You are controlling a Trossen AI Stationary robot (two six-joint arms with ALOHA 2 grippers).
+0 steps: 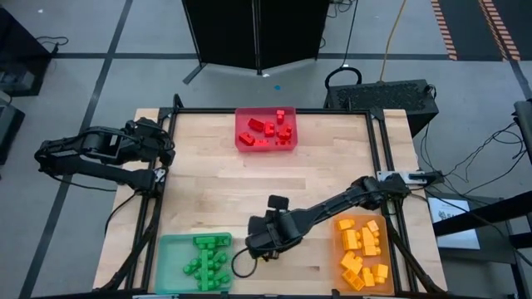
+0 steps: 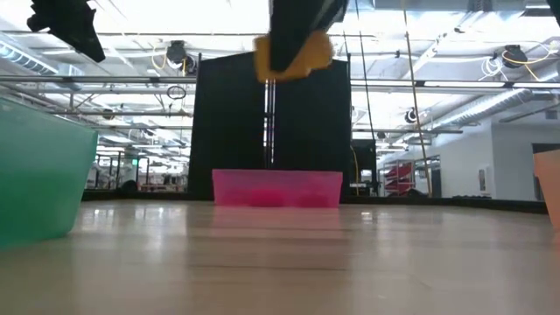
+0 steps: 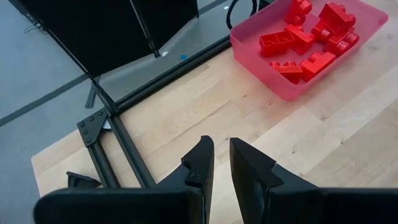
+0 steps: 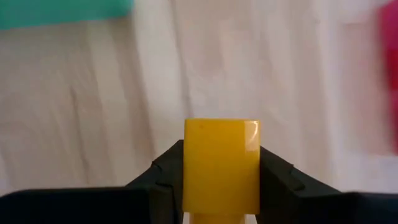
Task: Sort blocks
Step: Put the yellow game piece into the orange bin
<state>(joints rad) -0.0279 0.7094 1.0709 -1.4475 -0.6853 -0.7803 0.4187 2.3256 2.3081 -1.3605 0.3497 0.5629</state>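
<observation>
Block (image 4: 221, 165), smooth yellow-orange, sits clamped in the right end effector (image 4: 221, 177) above the table (image 4: 93, 124).

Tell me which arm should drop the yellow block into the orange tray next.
Right. Its tool is already shut on the yellow block, lifted off the table between the green tray and the orange tray. The left tool waits at the far left edge, holding nothing.

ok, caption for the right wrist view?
Right hand shut on a yellow block, held above the bare wooden table.
</observation>
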